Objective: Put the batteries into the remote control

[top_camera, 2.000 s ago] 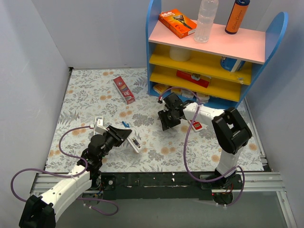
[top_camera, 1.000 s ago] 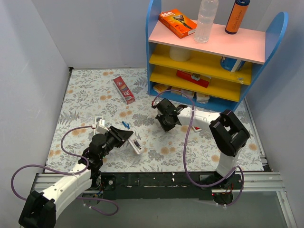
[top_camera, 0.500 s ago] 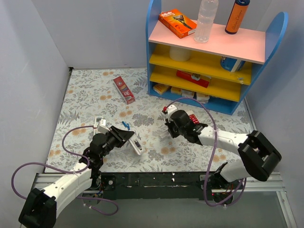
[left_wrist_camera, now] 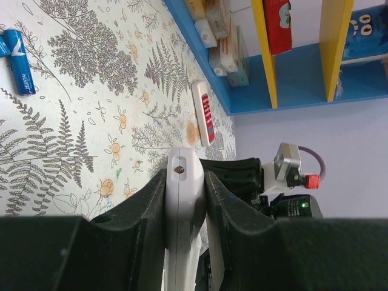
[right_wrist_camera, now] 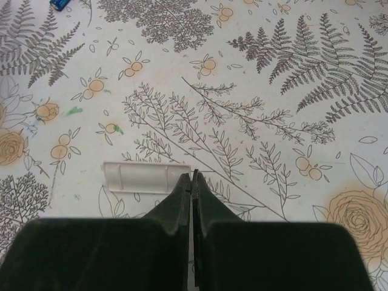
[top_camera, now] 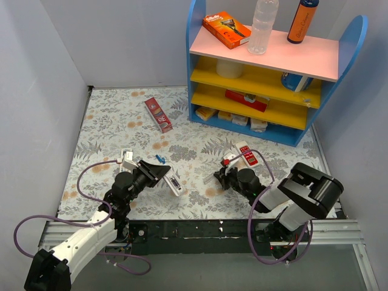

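Observation:
My left gripper (top_camera: 162, 174) (left_wrist_camera: 185, 173) is shut on the slim white remote control (top_camera: 173, 183) (left_wrist_camera: 182, 212), gripping its two long sides and holding it above the floral cloth at the front left. My right gripper (top_camera: 220, 176) (right_wrist_camera: 193, 176) sits low over the cloth, right of the remote. It is shut at the right end of a small white battery cover (top_camera: 210, 177) (right_wrist_camera: 142, 178), which lies flat with its ribbed inside facing up. The batteries are on the cloth.
A red-faced remote (top_camera: 247, 155) (left_wrist_camera: 203, 114) lies behind my right gripper. The blue batteries lie just beyond the held remote. A red box (top_camera: 158, 114) lies further back. The blue shelf unit (top_camera: 197, 73) stands at the back right.
My right gripper moved a little toward the front edge, staying low over the cloth, and shut. The left arm and remote barely moved.

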### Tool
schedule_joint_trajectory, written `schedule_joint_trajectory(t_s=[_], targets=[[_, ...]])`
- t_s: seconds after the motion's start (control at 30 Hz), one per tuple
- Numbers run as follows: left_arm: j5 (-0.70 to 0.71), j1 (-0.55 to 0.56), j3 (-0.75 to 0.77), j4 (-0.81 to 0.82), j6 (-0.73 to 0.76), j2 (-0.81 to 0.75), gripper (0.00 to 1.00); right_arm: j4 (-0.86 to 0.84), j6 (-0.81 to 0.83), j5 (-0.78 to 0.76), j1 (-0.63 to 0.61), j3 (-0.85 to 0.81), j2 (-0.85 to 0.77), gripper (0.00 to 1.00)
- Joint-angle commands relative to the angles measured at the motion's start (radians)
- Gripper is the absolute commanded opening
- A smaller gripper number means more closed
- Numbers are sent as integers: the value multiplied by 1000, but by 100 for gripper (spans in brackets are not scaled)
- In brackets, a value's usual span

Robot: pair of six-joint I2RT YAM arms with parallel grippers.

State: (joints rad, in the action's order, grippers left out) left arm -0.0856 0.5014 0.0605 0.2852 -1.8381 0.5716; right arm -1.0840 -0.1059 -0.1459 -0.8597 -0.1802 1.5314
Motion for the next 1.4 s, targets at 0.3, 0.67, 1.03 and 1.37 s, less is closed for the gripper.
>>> schedule_joint_trajectory(t_s=[0.3, 0.67, 1.03, 1.37], targets=[[12, 3, -8, -1, -7, -1, 0, -88, -9, 6, -65, 226, -196, 36], [-3, 3, -2, 6, 0, 5, 0, 1114, -44, -46, -64, -361, -383, 54], [-65, 3, 16, 58, 26, 97, 0, 1444, 32, 71, -29, -674, -64, 43], [-143, 3, 76, 186, 79, 346, 0, 1428, 81, 95, -12, -720, 38, 40]])
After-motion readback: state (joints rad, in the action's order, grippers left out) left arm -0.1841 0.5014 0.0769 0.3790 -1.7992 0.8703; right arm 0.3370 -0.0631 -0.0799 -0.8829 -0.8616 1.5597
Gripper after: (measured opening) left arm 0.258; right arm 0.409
